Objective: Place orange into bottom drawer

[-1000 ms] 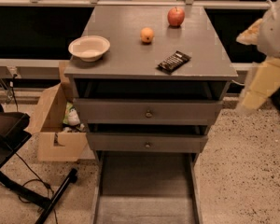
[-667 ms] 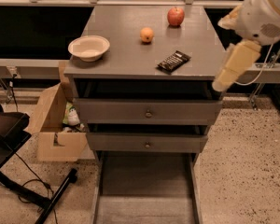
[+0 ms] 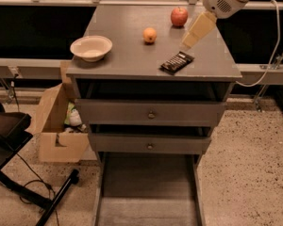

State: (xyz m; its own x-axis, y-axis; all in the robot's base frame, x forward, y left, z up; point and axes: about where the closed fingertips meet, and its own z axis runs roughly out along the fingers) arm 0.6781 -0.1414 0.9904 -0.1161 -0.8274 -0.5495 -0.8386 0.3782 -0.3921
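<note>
The pincer (image 3: 187, 44) hangs over the right part of the table (image 3: 127, 62); it is spread wide. The orange (image 3: 150, 34) lies on the table to the left of the pincer, apart from it. The bottom drawer (image 3: 148, 187) stands pulled out, well below the pincer. A dark packet (image 3: 177, 62) lies just in front of it.

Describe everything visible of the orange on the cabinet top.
The orange is small, round and smooth-looking, evenly orange in colour. It sits whole on the grey cabinet top, toward the back middle, touching only that surface. The red apple lies behind it to the right, apart from it, and the bowl is off to its left. The tool hangs to its right, above the top, not touching it.
</note>
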